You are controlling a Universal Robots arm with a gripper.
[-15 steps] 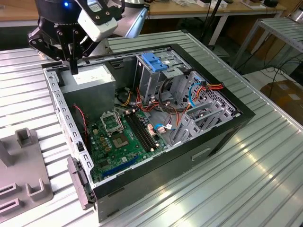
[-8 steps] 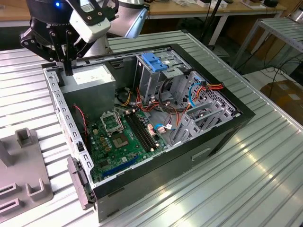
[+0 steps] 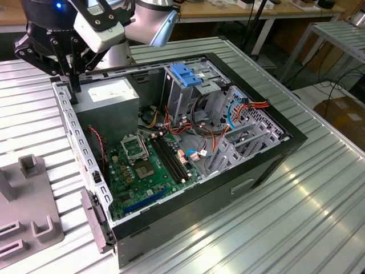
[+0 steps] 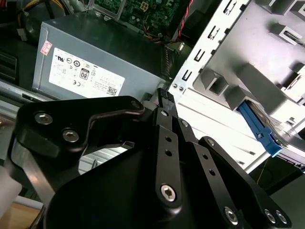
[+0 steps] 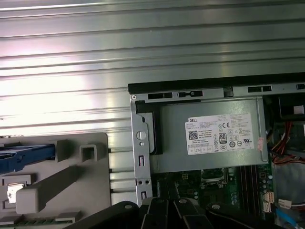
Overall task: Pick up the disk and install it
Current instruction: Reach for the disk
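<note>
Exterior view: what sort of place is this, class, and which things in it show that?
Probably a robotics lab or workshop. A robot arm hangs over an opened computer case lying on a ribbed metal table, with wooden workbenches behind.

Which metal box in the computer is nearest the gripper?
The white-labelled grey power-supply box, right beside the gripper; the blue-handled cage stands farther off.
</note>
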